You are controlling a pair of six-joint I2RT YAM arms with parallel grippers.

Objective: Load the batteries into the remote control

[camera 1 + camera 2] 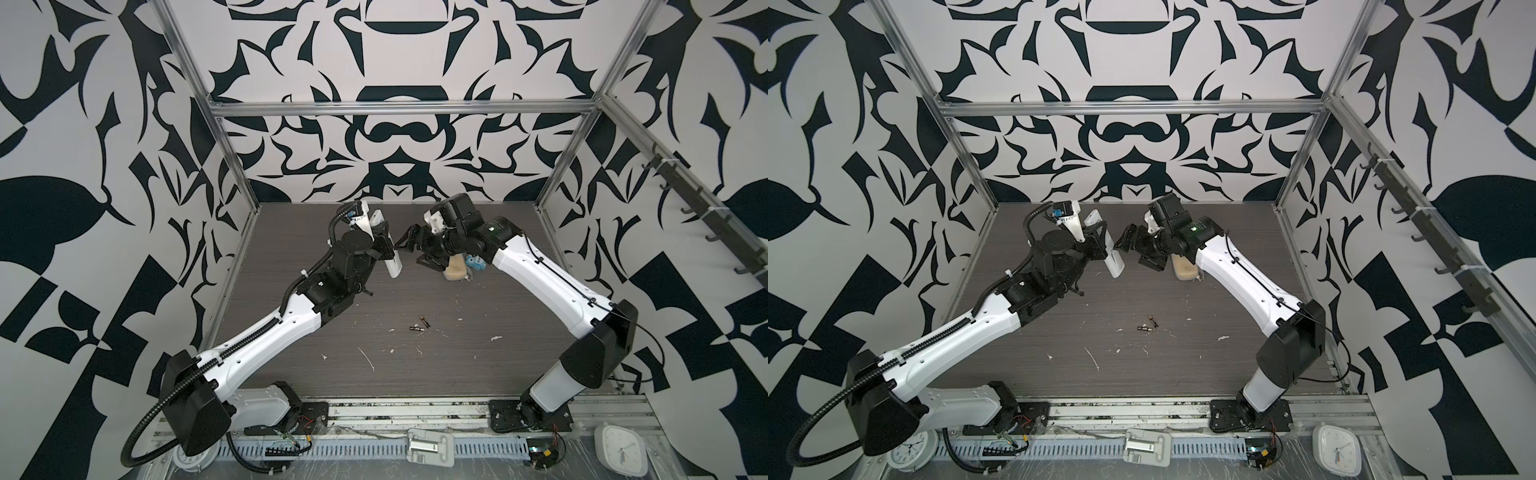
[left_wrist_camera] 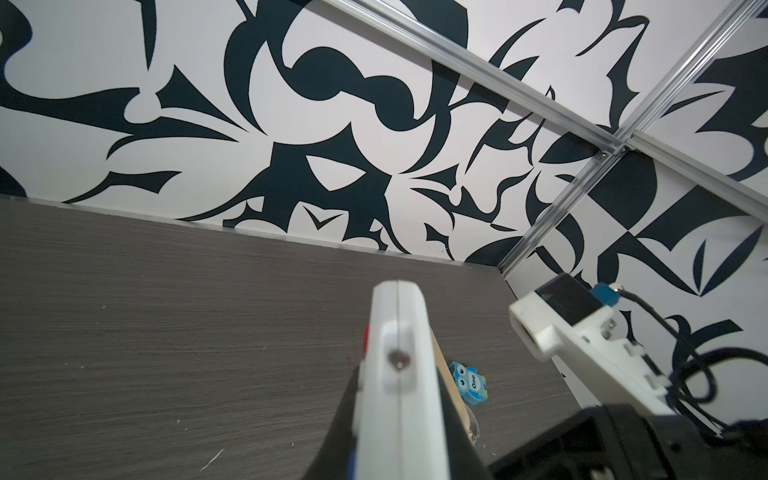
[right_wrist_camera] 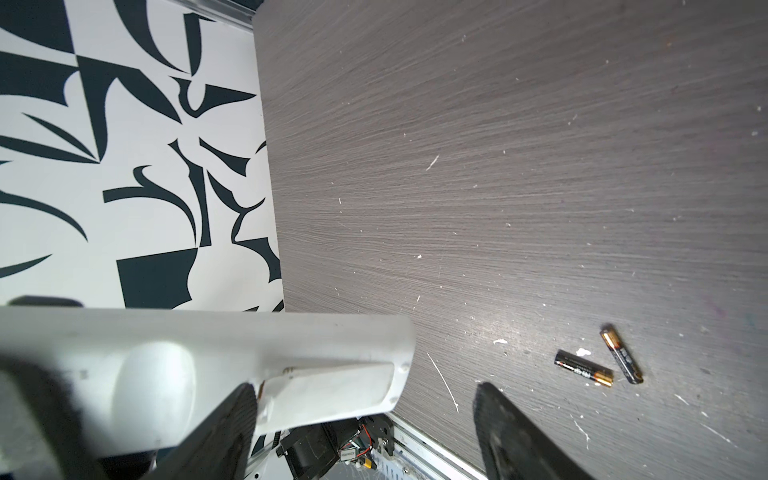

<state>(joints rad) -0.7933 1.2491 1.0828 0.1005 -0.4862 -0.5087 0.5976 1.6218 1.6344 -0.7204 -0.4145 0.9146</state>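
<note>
left hand (image 1: 384,248) clenched on remote control (image 1: 394,268), raised mid-frame, back offered | right hand (image 1: 415,254) spread at its cover (image 3: 332,384), likely to open it | batteries (image 1: 419,325) lie lower-centre on worktop (image 1: 478,374)

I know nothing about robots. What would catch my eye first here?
The left claw holds a white remote control up off the table at the back, and the right claw stands open right beside it. Two small batteries lie loose mid-table, nearer the front.

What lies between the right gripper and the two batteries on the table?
Only bare table and small white scraps. Both top views and the right wrist view show no other object from the right gripper to the batteries.
</note>
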